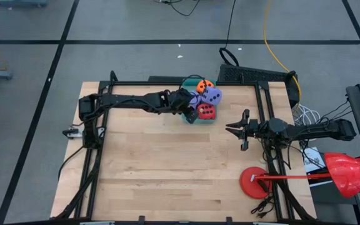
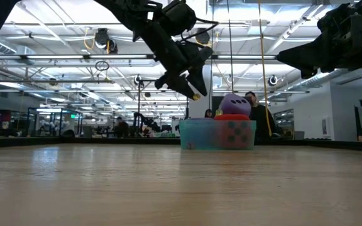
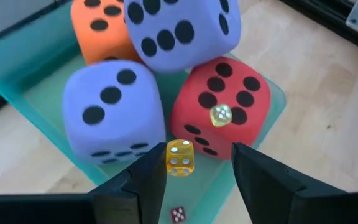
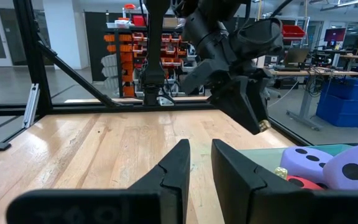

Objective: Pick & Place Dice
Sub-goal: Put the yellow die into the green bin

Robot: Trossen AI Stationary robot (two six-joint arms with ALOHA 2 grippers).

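Observation:
A teal tray (image 1: 192, 119) (image 3: 39, 93) stands at the table's far middle. It holds an orange die (image 3: 98, 28), a red die (image 3: 219, 106) and a lavender die (image 3: 110, 109). A second lavender die (image 3: 179, 28) rests on top of them. My left gripper (image 3: 194, 165) (image 2: 190, 88) hovers open above the tray's near-left corner, tilted down. A tiny yellow die (image 3: 180, 157) shows between its fingertips. A tiny pale die (image 3: 220, 114) shows against the red one, and a tiny red die (image 3: 178, 214) lies lower. My right gripper (image 1: 231, 128) (image 4: 201, 149) waits shut at the table's right. My left gripper stands open with the tiny yellow die (image 3: 180, 157) close beside one fingertip (image 3: 157, 168). I cannot tell whether that finger touches the die or whether the die hangs free above the tray.
A red disc (image 1: 255, 181) with a red tool (image 1: 349, 172) lies at the near right. A black box (image 1: 255, 75) sits beyond the far edge. Black frame rails (image 1: 95, 156) run along both sides. Bare wood (image 1: 167, 169) stretches near the tray. A person (image 2: 256, 116) stands behind.

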